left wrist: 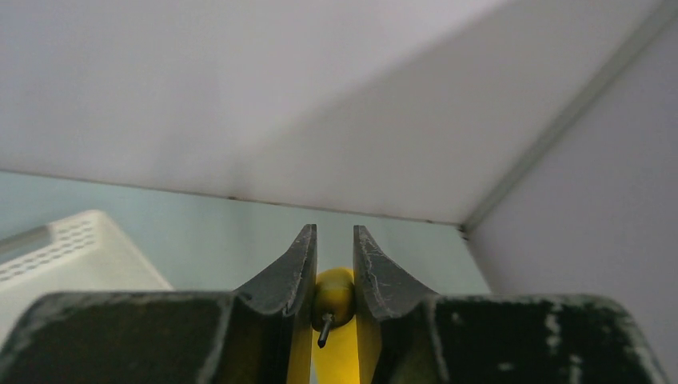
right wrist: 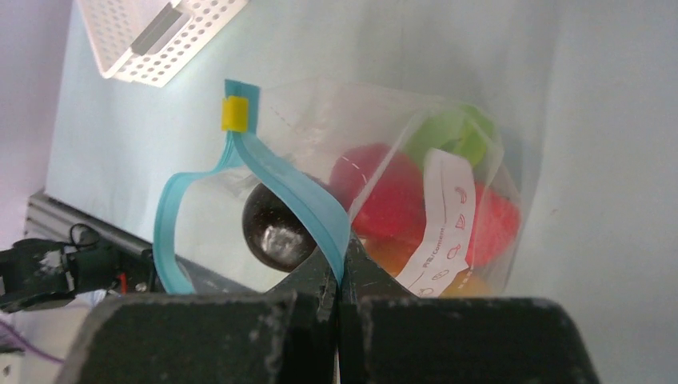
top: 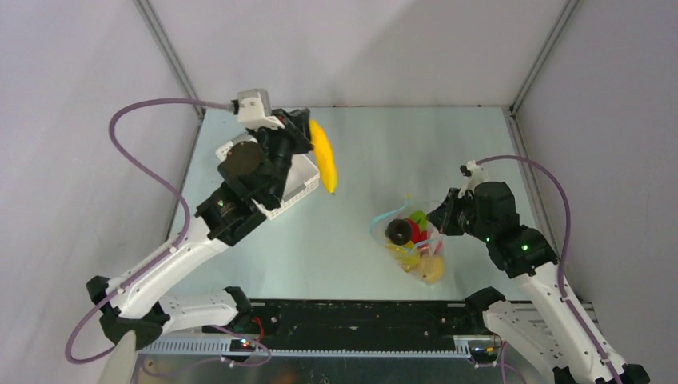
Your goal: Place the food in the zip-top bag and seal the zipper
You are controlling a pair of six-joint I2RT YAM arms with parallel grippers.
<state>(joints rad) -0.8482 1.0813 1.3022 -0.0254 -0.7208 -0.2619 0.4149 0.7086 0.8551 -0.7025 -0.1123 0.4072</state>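
Plain: curved glossy yellow toy banana [top: 323,156]. Clear crinkly plastic zip-top bag [right wrist: 320,104] w/ light-blue zipper strip [right wrist: 308,210], yellow slider [right wrist: 235,114]. Inside: red, green, dk purple, orange toy food [right wrist: 376,192]. White plastic basket [right wrist: 152,40], rows of holes. Pale green tabletop [top: 384,152].

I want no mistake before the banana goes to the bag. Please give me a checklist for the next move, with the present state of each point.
1. Grip of left fingers on banana: ok.
2. Grip of right fingers on blue strip of bag: ok.
3. Mouth of bag open: ok.
4. Position of banana over that mouth: not ok, it hangs by the white basket.
5. Room left inside for it: cannot tell.
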